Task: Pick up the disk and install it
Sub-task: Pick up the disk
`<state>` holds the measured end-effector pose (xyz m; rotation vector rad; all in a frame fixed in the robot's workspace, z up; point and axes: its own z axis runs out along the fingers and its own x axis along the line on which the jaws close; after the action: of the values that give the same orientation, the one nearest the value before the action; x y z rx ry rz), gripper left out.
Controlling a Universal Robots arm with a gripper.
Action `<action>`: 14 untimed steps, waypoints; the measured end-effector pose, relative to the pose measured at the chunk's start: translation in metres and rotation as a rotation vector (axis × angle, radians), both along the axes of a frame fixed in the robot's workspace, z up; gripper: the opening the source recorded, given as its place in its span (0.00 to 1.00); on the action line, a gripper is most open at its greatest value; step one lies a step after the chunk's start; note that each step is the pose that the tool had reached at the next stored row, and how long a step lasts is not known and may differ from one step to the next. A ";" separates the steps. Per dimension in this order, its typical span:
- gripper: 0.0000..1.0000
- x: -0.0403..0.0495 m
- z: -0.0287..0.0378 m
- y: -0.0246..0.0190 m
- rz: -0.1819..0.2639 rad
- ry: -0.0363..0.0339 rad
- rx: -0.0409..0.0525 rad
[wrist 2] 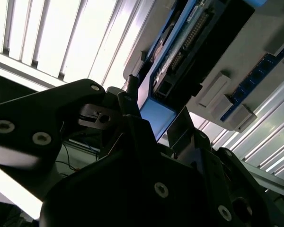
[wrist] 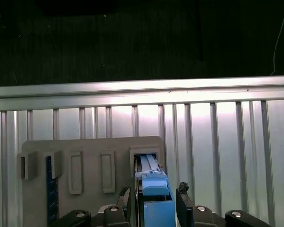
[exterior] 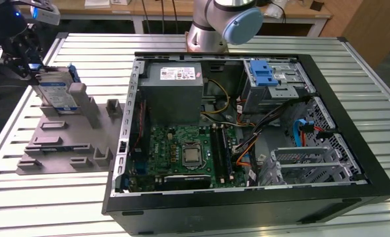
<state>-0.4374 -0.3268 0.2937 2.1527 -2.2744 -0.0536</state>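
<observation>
— What sits closest to us in the first wrist view?

— Our gripper [wrist: 155,188]. Its jaws are partly open: the black fingers [wrist: 183,203] stand on either side of the disk [wrist: 156,213], and we see a thin dark gap beside each.

— So where is the disk?

— Upright on its edge in a slot of the grey holder [wrist: 90,144], with a blue rail facing us. Behind the holder we see the slatted metal table [wrist: 217,142].

— And the exterior view?

— Nearest us, lower right, is the open computer case [exterior: 248,200]. Deeper inside it are a grey box [exterior: 172,94] and a cage with a blue latch [exterior: 274,79]. The holder lies at the left. At the upper left we find the disk standing in it, with the gripper at its top edge.
</observation>
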 end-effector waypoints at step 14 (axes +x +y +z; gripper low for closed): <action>0.37 -0.0002 -0.0032 0.0000 0.000 -0.0002 0.0000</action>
<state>-0.4376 -0.3267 0.2905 2.1528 -2.2745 -0.0534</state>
